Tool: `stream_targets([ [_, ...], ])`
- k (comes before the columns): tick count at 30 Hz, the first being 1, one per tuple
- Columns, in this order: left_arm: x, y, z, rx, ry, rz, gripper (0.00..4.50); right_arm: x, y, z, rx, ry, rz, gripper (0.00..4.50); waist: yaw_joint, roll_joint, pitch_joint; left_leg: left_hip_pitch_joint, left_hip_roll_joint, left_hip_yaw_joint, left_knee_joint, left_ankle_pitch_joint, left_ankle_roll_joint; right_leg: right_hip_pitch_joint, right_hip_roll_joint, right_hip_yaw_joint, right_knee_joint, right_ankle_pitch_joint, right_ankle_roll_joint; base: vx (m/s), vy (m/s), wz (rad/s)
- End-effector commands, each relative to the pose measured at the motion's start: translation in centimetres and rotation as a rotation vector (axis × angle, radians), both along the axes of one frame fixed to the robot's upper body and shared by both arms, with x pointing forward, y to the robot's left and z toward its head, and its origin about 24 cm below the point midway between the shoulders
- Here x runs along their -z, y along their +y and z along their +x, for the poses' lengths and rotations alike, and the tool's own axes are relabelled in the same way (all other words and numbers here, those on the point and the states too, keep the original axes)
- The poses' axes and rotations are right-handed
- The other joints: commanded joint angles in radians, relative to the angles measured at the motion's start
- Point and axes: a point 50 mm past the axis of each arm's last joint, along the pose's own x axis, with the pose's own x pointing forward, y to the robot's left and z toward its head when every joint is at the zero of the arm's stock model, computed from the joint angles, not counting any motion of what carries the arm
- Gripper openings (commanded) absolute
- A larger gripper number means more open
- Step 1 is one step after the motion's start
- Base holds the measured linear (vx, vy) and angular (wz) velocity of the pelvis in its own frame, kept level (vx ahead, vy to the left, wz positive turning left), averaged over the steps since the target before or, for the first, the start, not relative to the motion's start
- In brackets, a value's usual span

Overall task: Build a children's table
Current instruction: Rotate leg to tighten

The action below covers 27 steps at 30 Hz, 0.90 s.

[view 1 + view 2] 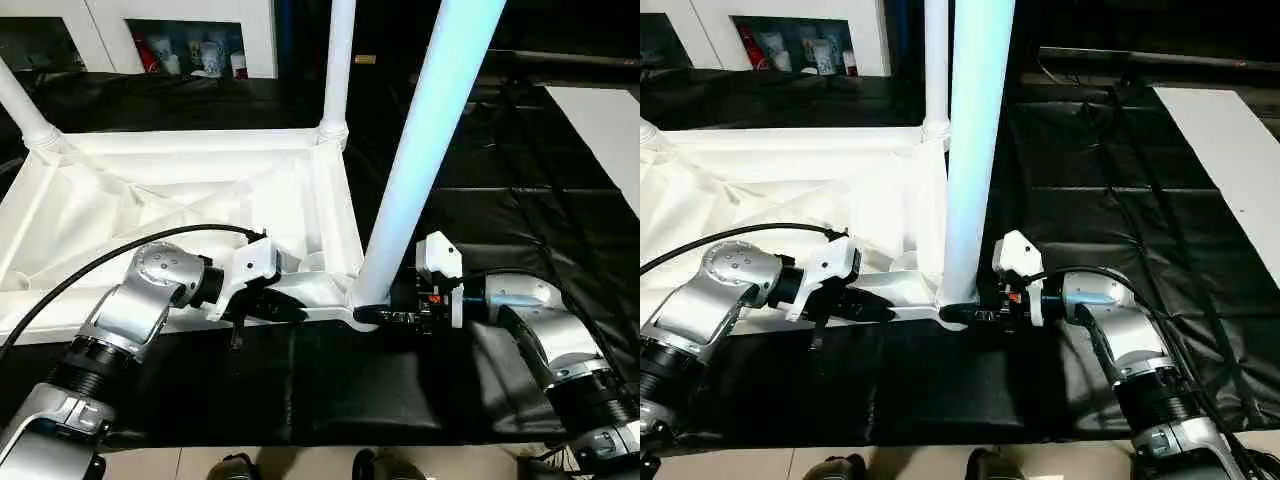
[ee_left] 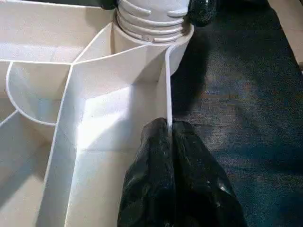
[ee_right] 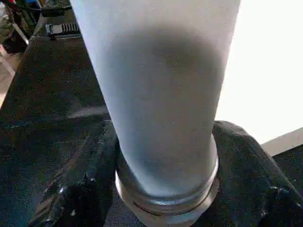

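Observation:
The white tabletop (image 1: 150,200) lies upside down on the black mat, ribbed underside up. Two legs stand in its far corner sockets, one on the left (image 1: 20,110) and one on the right (image 1: 338,60). A third leg (image 1: 430,130) rises from the near right corner socket (image 2: 151,28). My left gripper (image 1: 290,305) is shut on the thin near rim wall (image 2: 166,85) of the tabletop, close to that socket. My right gripper (image 1: 372,315) is at the base of the near right leg (image 3: 161,94), one black finger (image 3: 80,189) pressed against each side just above the threaded collar.
A black mat (image 1: 500,200) covers the work table around the tabletop. A flat white board (image 1: 605,130) lies at the far right. A white cabinet with glass doors (image 1: 190,40) stands at the back. Dark feet (image 1: 235,468) show at the bottom edge.

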Motion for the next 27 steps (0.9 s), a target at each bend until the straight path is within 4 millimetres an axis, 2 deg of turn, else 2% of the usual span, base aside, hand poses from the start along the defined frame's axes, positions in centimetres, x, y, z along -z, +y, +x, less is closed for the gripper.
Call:
stream_targets([
  [1, 1.8, -0.1, -0.8, 0.02, 0.07, 0.031, 0.0, 1.1, 0.6, -0.7, -0.049, 0.045, -0.028, 2.65, -0.001, -0.004, -0.067, 0.007, 0.011, 0.012, -0.044, -0.065, 0.113, 0.07, -0.047, 0.03, -0.044, 0.051, -0.295, 0.0, 0.0, 0.0],
  [6, 1.8, -0.1, -0.6, -0.016, 0.056, 0.027, 0.0, 1.4, 0.7, -0.4, 0.01, 0.04, -0.012, 2.64, -0.001, -0.005, -0.066, 0.006, 0.011, 0.011, -0.044, -0.081, 0.107, 0.069, -0.047, 0.031, -0.046, 0.021, -0.291, 0.0, 0.0, 0.0],
  [8, 2.0, -0.2, 0.3, -0.109, 0.039, 0.026, 0.0, 1.9, 0.9, 0.1, 0.125, 0.049, 0.011, 2.64, -0.004, -0.007, -0.06, 0.005, 0.009, 0.011, -0.047, -0.116, 0.086, 0.066, -0.049, 0.031, -0.055, -0.049, -0.277, 0.0, 0.0, 0.0],
  [9, 2.0, -0.3, 0.6, -0.137, 0.027, 0.022, 0.0, 2.1, 1.1, 0.3, 0.168, 0.048, 0.029, 2.64, -0.007, -0.006, -0.057, 0.007, 0.009, 0.01, -0.05, -0.155, 0.066, 0.062, -0.05, 0.031, -0.063, -0.134, -0.262, 0.0, 0.0, 0.0],
  [10, 2.0, -0.5, 1.1, -0.176, 0.008, 0.013, 0.0, 2.4, 1.3, 0.6, 0.238, 0.055, 0.06, 2.64, -0.009, -0.01, -0.054, 0.007, 0.009, 0.009, -0.052, -0.188, 0.048, 0.059, -0.052, 0.033, -0.071, -0.223, -0.236, 0.0, 0.0, 0.0],
  [12, 2.0, -0.6, 1.4, -0.202, 0.003, 0.007, 0.0, 2.6, 1.5, 0.8, 0.286, 0.063, 0.079, 2.64, -0.008, -0.01, -0.05, 0.01, 0.008, 0.007, -0.056, -0.213, 0.032, 0.054, -0.054, 0.033, -0.08, -0.313, -0.206, -0.054, -0.001, 0.0],
  [13, 2.1, -1.1, 2.0, -0.248, 0.0, 0.009, 0.0, 3.2, 2.2, 1.3, 0.414, 0.073, 0.114, 2.64, -0.01, -0.01, -0.048, 0.007, 0.009, 0.002, -0.06, -0.233, 0.02, 0.051, -0.056, 0.034, -0.085, -0.384, -0.173, -0.05, 0.0, -0.01],
  [14, 2.2, -1.5, 2.4, -0.273, 0.001, 0.016, 0.0, 3.5, 2.6, 1.6, 0.499, 0.077, 0.124, 2.64, -0.01, -0.007, -0.045, 0.011, 0.009, 0.003, -0.063, -0.249, 0.009, 0.042, -0.055, 0.035, -0.092, -0.428, -0.154, 0.0, 0.0, 0.0],
  [15, 2.2, -1.5, 2.4, -0.273, 0.001, 0.016, 0.0, 3.5, 2.6, 1.6, 0.499, 0.077, 0.124, 2.64, -0.011, -0.008, -0.045, 0.012, 0.008, 0.002, -0.064, -0.261, 0.002, 0.041, -0.056, 0.034, -0.094, -0.454, -0.146, 0.0, 0.0, 0.0],
  [16, 2.3, -2.0, 2.9, -0.312, -0.006, 0.023, 0.0, 3.9, 3.2, 2.1, 0.606, 0.078, 0.128, 2.64, -0.014, -0.008, -0.044, 0.005, 0.007, -0.004, -0.069, -0.264, -0.008, 0.044, -0.059, 0.033, -0.094, -0.478, -0.13, -0.066, -0.006, -0.05],
  [17, 2.3, -2.4, 3.3, -0.349, -0.013, 0.023, 0.0, 4.1, 3.6, 2.4, 0.666, 0.08, 0.127, 2.63, -0.015, -0.007, -0.042, 0.007, 0.006, -0.005, -0.07, -0.278, -0.016, 0.039, -0.056, 0.031, -0.098, -0.503, -0.115, 0.0, 0.0, 0.0],
  [19, 2.2, -3.2, 4.1, -0.41, -0.028, 0.024, 0.0, 4.4, 4.3, 3.0, 0.788, 0.083, 0.111, 2.63, -0.017, -0.01, -0.043, 0.01, 0.004, -0.007, -0.07, -0.291, -0.024, 0.037, -0.056, 0.031, -0.101, -0.521, -0.103, 0.0, 0.0, 0.0],
  [20, 2.2, -3.8, 4.7, -0.476, -0.032, 0.016, 0.0, 4.6, 4.9, 3.4, 0.865, 0.092, 0.105, 2.63, -0.017, -0.007, -0.044, 0.01, 0.004, -0.007, -0.071, -0.289, -0.029, 0.036, -0.056, 0.032, -0.1, -0.512, -0.103, 0.0, 0.0, 0.0],
  [22, 2.2, -4.6, 5.4, -0.543, -0.054, 0.027, 0.0, 4.7, 5.9, 3.8, 0.954, 0.08, 0.077, 2.63, -0.017, -0.007, -0.046, 0.013, 0.003, -0.005, -0.07, -0.281, -0.033, 0.034, -0.051, 0.032, -0.098, -0.449, -0.108, 0.0, 0.0, 0.0],
  [24, 2.3, -5.2, 5.8, -0.571, -0.07, 0.038, 0.0, 4.6, 6.8, 4.2, 1.009, 0.103, 0.098, 2.63, -0.016, -0.01, -0.048, 0.009, 0.001, -0.002, -0.07, -0.271, -0.025, 0.038, -0.049, 0.032, -0.096, -0.39, -0.113, 0.0, 0.0, 0.0],
  [25, 2.3, -5.5, 5.9, -0.581, -0.072, 0.04, 0.0, 4.5, 7.3, 4.3, 1.024, 0.108, 0.103, 2.63, -0.016, -0.008, -0.05, 0.01, 0.0, -0.001, -0.069, -0.266, -0.022, 0.037, -0.049, 0.033, -0.093, -0.359, -0.119, 0.0, 0.0, 0.0],
  [27, 2.4, -5.8, 6.0, -0.578, -0.078, 0.055, 0.0, 4.1, 8.4, 4.5, 0.996, 0.093, 0.114, 2.63, -0.015, -0.01, -0.048, 0.008, 0.0, -0.001, -0.069, -0.276, -0.014, 0.038, -0.049, 0.032, -0.094, -0.355, -0.12, 0.0, 0.0, 0.0],
])
